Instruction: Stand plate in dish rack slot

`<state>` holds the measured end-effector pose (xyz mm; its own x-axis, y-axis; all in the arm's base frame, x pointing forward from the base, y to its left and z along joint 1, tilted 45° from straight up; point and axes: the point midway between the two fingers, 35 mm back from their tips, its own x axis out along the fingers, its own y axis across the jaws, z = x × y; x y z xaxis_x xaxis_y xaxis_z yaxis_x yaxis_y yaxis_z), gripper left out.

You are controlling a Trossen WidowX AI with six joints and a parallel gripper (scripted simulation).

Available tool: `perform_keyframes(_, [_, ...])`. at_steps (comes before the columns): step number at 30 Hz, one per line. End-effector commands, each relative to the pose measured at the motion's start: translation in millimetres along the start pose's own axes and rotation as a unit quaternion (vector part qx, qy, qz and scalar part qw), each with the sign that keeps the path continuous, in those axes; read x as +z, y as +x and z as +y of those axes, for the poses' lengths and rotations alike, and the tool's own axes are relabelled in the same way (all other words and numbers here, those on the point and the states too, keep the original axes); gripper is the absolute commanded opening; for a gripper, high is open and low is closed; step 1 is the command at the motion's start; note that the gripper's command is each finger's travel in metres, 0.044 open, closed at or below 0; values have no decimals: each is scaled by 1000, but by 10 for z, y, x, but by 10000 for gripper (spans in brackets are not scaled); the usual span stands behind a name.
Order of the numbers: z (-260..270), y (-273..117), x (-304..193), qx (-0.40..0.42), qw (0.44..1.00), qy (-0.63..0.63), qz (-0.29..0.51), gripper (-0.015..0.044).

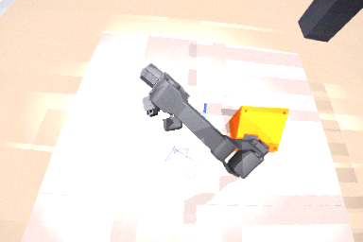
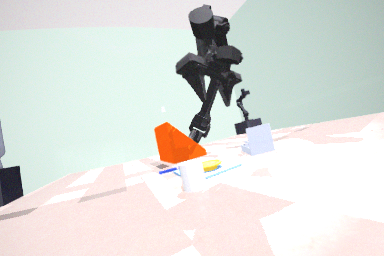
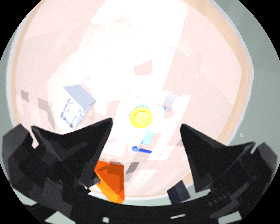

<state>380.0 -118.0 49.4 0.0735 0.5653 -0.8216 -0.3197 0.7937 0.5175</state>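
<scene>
The plate looks to be the round yellow dish [image 2: 212, 165] [image 3: 141, 118], lying flat on the table; in the top view the arm hides nearly all of it. Something light blue shows at its edge. The dish rack [image 2: 260, 139] [image 3: 79, 96] is pale grey with a tall panel at one side; its thin outlines show faintly in the top view. In the wrist view the rack lies left of the plate. My gripper [image 1: 162, 117] [image 2: 216, 103] [image 3: 147, 124] is open and empty, pointing down high above the plate.
An orange-yellow wedge [image 1: 265, 123] [image 2: 175, 145] [image 3: 112, 180] stands beside my arm's base. A white cup [image 2: 192, 176] [image 3: 173, 102] stands near the plate. A blue utensil [image 1: 205, 108] [image 2: 167, 171] [image 3: 144, 150] lies between plate and wedge. A small dark arm [image 2: 243, 105] stands behind the rack.
</scene>
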Motion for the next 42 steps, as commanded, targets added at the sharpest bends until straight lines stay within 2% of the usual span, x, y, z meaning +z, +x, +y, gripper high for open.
perform_keyframes(1, [-147, -85, -239, 31, 998, 58, 5, 400])
perform_keyframes(7, [-305, -219, -606, 79, 986, 144, 10, 400])
perform_keyframes(12, [-318, -208, -642, 84, 985, 153, 11, 400])
perform_keyframes(20, [-129, 864, -575, 86, 982, 165, 45, 400])
perform_keyframes(42, [-51, 1149, -586, 86, 981, 165, 46, 400])
